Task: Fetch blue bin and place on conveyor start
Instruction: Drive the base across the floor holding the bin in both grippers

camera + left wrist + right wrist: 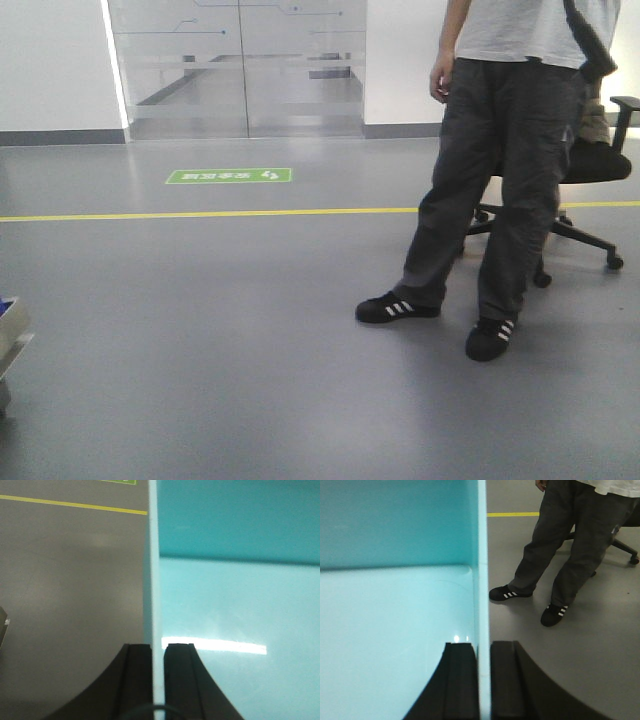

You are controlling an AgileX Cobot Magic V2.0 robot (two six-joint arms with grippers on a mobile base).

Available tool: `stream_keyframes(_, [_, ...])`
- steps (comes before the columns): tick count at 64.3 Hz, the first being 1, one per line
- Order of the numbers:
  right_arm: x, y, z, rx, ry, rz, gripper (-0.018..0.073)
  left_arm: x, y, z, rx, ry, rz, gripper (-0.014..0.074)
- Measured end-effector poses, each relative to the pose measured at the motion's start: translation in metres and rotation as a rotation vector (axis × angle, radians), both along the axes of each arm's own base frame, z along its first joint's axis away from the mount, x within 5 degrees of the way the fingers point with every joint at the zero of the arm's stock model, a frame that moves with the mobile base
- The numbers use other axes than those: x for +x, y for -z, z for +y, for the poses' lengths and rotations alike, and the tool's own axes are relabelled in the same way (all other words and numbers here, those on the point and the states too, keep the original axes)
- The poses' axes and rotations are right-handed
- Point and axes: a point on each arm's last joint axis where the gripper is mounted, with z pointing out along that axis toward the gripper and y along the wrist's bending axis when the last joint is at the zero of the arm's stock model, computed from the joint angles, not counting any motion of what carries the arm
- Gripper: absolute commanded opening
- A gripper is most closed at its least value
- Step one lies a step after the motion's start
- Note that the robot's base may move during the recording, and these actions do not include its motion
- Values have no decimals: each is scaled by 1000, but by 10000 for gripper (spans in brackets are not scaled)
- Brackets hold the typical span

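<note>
The blue bin [235,605] is a pale aqua tub that fills the right of the left wrist view and the left of the right wrist view [395,610]. Its inside is empty. My left gripper [158,647] is shut on the bin's left wall, one finger inside and one outside. My right gripper [484,645] is shut on the bin's right wall the same way. The bin hangs between both grippers above the grey floor. The conveyor start is out of view. Neither the bin nor the grippers show in the front view.
A person [500,170] in dark trousers and black shoes stands ahead on the right, by an office chair [590,180]. A yellow floor line [200,214] and a green floor sign [228,176] lie ahead. Glass doors [240,65] stand at the back. A grey shelf corner [12,335] shows at left.
</note>
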Motion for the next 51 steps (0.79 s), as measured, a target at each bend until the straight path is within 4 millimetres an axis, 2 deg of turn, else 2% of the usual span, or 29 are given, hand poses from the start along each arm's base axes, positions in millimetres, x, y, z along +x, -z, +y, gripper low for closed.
stream_keyframes(51, [1,0,0,0,-1,0,-163,0,0,1,0,-2,0,-111])
